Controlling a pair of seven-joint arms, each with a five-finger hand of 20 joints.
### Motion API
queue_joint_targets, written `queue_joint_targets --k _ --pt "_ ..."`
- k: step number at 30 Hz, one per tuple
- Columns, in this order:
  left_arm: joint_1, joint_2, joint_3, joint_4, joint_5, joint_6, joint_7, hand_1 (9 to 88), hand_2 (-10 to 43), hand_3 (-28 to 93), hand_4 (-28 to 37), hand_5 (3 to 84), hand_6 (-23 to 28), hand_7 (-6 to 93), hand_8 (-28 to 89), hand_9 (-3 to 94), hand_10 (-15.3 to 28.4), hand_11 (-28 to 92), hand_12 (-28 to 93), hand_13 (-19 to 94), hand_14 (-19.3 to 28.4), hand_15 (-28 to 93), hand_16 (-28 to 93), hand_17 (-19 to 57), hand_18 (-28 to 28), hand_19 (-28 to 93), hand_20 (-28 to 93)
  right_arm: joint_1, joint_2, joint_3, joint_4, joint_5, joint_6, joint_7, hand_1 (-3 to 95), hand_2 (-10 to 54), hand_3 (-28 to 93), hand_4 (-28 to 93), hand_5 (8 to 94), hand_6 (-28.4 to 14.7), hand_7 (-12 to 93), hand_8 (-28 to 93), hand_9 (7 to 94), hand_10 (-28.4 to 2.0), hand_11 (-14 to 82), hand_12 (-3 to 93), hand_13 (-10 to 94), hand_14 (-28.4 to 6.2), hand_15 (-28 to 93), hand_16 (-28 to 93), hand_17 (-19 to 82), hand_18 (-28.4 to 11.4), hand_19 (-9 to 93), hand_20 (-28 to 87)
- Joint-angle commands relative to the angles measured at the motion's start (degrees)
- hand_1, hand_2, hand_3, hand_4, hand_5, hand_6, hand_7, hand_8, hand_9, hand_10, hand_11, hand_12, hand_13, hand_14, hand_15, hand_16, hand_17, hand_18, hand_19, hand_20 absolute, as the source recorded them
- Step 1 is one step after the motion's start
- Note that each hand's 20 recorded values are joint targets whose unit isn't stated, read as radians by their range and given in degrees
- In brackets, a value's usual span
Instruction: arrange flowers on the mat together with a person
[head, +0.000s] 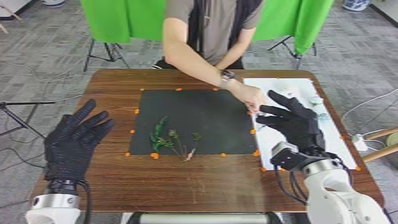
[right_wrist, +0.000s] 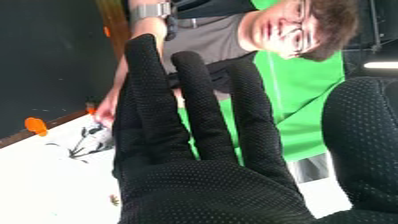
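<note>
In the head view my left hand (head: 71, 145) is over the table's left side, its fingers relaxed and holding nothing. My right hand (head: 298, 125) is above the white mat at the right, fingers extended; in the right wrist view the hand (right_wrist: 222, 185) shows straight fingers and an apart thumb. The black mat (head: 195, 110) carries green stems (head: 160, 134) on its lower left part. A person's hand (head: 251, 96) reaches down at the white mat's left edge, beside my right fingers, at a flower (right_wrist: 89, 142). Pale flowers (head: 316, 100) lie on the white mat (head: 277, 85).
The brown table (head: 111, 190) extends around both mats. Orange markers (head: 155, 155) line the mat edges. The person's forearm (head: 191, 57) crosses the table's far edge. A green cloth (head: 124, 20) hangs behind.
</note>
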Motion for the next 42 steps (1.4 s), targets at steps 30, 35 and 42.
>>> queue_joint_targets --k 30,35,42 --pt "0.18 0.23 0.89 -0.08 -0.39 1.04 -0.22 19.9 9.6 75 -28.3 39.4 10.8 10.0 -8 38.8 22.6 25 11 29 28.4 54 -12 -5.4 26.6 68 -10 0.21 -0.16 -0.45 0.14 -1.32 -0.72 1.45 18.1 7.8 80 -28 49.0 -2.1 13 -13 55.7 -19.4 15.8 11.6 47 -21.8 48 8 8 -21.3 56 18" --pt "0.11 0.12 0.94 -0.14 -0.48 1.35 -0.54 20.0 9.7 75 -28.3 39.5 10.8 10.1 -8 38.8 22.7 25 11 29 28.4 54 -12 -5.4 26.6 68 -10 0.56 1.14 -1.31 -0.4 -8.05 4.35 3.25 18.7 8.0 80 -28 50.6 -2.5 13 -13 60.3 -19.9 21.0 13.0 51 -20.9 51 8 9 -21.3 57 18" --pt "0.13 0.17 1.0 -0.19 -0.59 1.54 -0.56 20.0 9.8 75 -28.3 39.5 11.0 10.2 -8 38.8 22.7 25 11 29 28.4 54 -12 -5.4 26.6 68 -10 1.61 3.41 -2.58 -1.3 -15.45 11.77 8.14 20.0 6.8 80 -28 52.4 -2.8 13 -13 65.1 -20.0 29.5 13.8 55 -20.0 59 7 11 -21.9 60 19"
